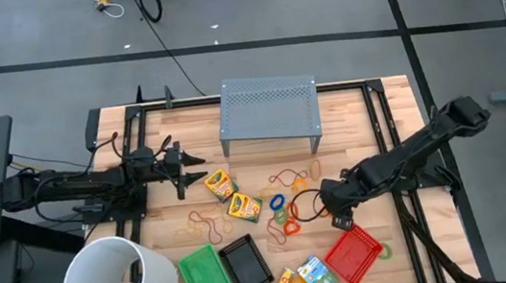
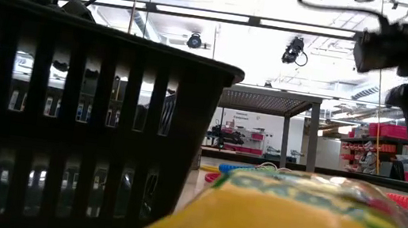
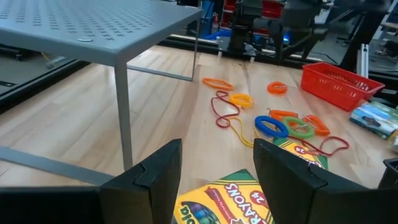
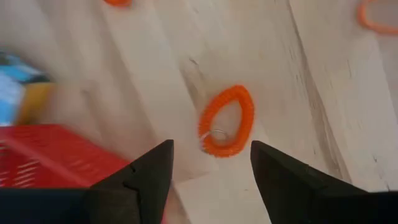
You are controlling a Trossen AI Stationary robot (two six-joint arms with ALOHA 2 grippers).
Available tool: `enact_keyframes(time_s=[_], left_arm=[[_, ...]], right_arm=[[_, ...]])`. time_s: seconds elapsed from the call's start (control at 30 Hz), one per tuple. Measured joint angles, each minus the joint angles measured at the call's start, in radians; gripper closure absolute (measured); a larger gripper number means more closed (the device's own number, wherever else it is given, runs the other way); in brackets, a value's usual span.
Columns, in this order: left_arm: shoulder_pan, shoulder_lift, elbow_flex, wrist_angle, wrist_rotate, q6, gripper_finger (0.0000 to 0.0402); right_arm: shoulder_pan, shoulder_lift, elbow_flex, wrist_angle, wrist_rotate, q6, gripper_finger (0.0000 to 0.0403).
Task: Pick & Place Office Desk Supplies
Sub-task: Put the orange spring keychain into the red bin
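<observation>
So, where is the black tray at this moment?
In the high view, the black tray lies at the table's front edge, near the middle, right beside the green tray and left of the red tray.

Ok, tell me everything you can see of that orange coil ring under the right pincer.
The orange coil ring is a spiral-wound loop, plastic by the look, pulled into an oval, with a small metal split ring hooked on its inner edge. It lies flat on the bare wood table, beside the red mesh tray but apart from it. The right pincer is open above it, fingers either side, not touching. Nothing else touches it.
</observation>
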Motion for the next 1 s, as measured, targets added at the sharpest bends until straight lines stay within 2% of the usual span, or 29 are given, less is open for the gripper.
enact_keyframes(time_s=[0.43, 0.6, 0.8, 1.0], left_arm=[[0.001, 0.0, 0.0, 0.002, -0.003, -0.001, 0.0198], [0.001, 0.0, 0.0, 0.002, -0.004, -0.001, 0.0198], [0.001, 0.0, 0.0, 0.003, -0.004, -0.001, 0.0198], [0.001, 0.0, 0.0, 0.003, -0.004, 0.003, 0.0198]], right_arm=[[-0.022, 0.185, -0.007, 0.017, 0.032, -0.089, 0.0182], [-0.024, 0.227, -0.007, 0.055, 0.05, -0.116, 0.0199], [-0.024, 0.242, -0.004, 0.084, 0.055, -0.134, 0.0263], [-0.026, 0.243, -0.005, 0.081, 0.061, -0.141, 0.0382]])
